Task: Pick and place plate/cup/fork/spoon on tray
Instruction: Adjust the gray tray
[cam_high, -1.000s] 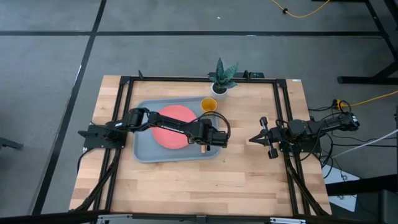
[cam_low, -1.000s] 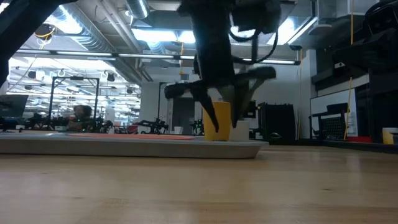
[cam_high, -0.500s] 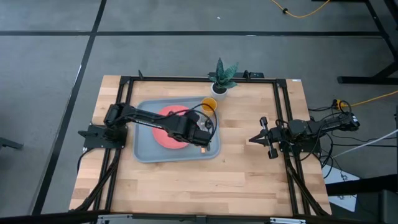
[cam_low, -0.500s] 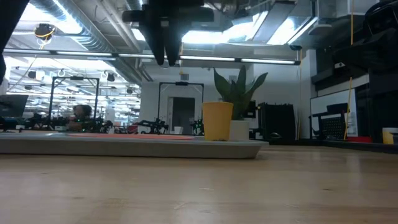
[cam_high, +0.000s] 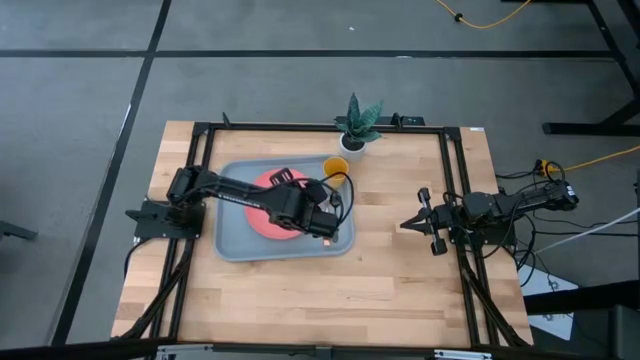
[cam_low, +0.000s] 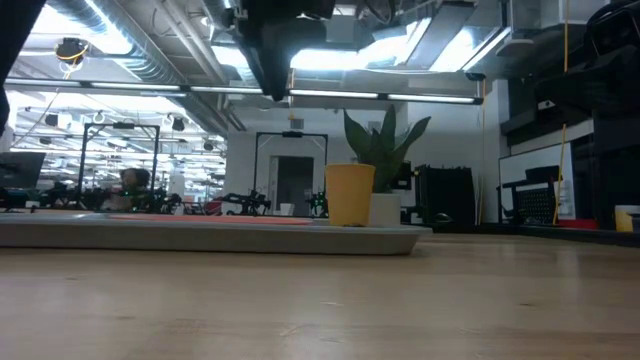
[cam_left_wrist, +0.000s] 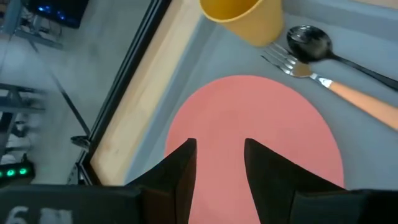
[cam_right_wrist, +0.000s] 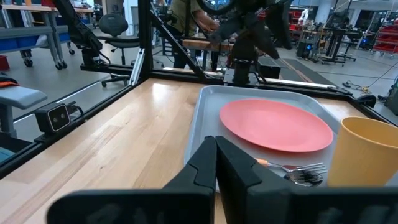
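The grey-blue tray (cam_high: 232, 240) lies left of the table's middle. On it rest the coral plate (cam_left_wrist: 249, 137), the yellow cup (cam_left_wrist: 245, 18) upright in its far right corner, and the orange-handled fork (cam_left_wrist: 336, 90) beside the dark spoon (cam_left_wrist: 311, 43) along its right side. My left gripper (cam_left_wrist: 219, 168) hangs open and empty high above the plate; in the low view (cam_low: 277, 90) it is well above the cup (cam_low: 350, 195). My right gripper (cam_right_wrist: 216, 149) is shut and empty over bare wood right of the tray (cam_high: 405, 224).
A white pot with a green plant (cam_high: 358, 125) stands at the far edge just behind the cup. Black frame rails (cam_high: 455, 180) run along the table's sides. Bare wood lies between the tray and my right gripper and along the near side.
My left gripper has risen from low over the tray's right side, near the cup, to well above the tray. It has also drawn back a little toward the table's left, over the plate. The tableware has stayed in place.
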